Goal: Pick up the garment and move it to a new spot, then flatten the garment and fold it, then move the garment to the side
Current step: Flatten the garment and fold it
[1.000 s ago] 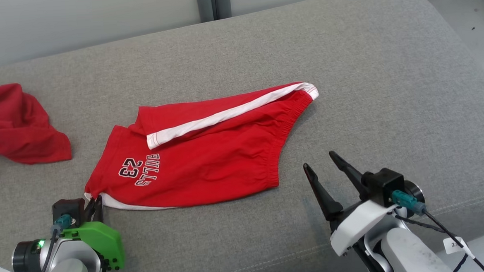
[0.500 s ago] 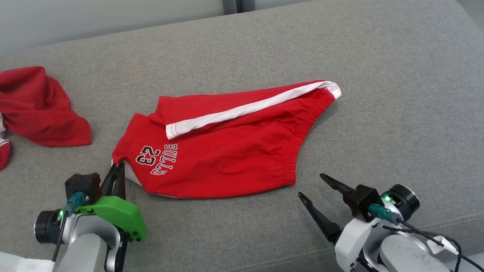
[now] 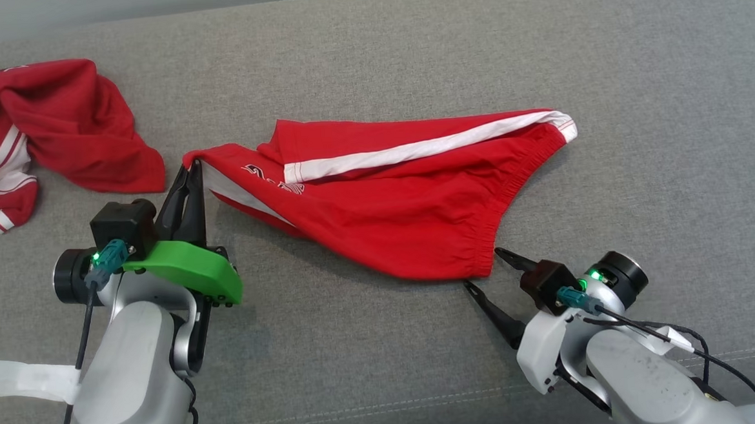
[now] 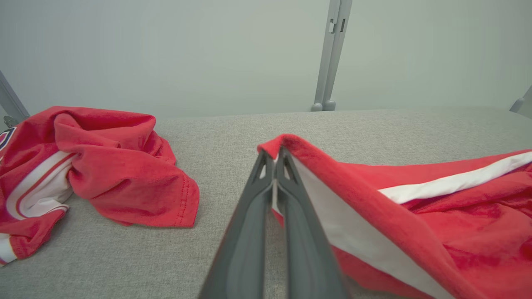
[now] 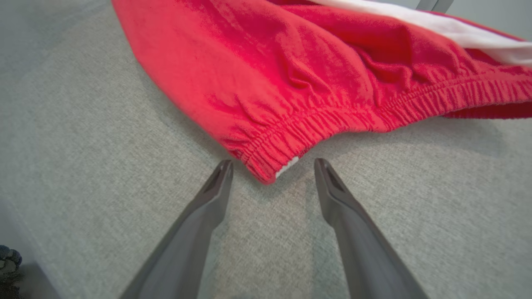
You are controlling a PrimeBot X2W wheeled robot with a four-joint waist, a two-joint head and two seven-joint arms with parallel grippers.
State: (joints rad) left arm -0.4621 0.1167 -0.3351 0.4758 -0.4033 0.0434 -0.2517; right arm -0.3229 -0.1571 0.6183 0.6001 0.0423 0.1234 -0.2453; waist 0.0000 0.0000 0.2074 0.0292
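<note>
**Two-corner pickup of the red shorts**

Nearest me, my right pincer (image 3: 481, 268) stands wide. Its two dark fingers sit either side of the elastic waistband corner (image 5: 266, 168) of the red cotton shorts with the white side stripe (image 3: 403, 217), apparently not touching it. To do this step well, I judge that I should slide forward, low, until the gathered band sits deep between the fingers. Then I should close on both layers, so the cloth cannot slip out in the lift.

Farther out, my left pincer (image 3: 194, 166) is clamped on the opposite leg-hem corner and holds it raised off the grey woven sofa cushion (image 3: 640, 159). The rest of the shorts lies mid-cushion.

Room: bare cushion runs broad to my right and beyond the shorts. The front seam (image 3: 375, 407) lies close behind my wrists. At far left a crumpled red-and-white jersey (image 3: 57, 132) lies near the left pincer and limits travel that way.
</note>
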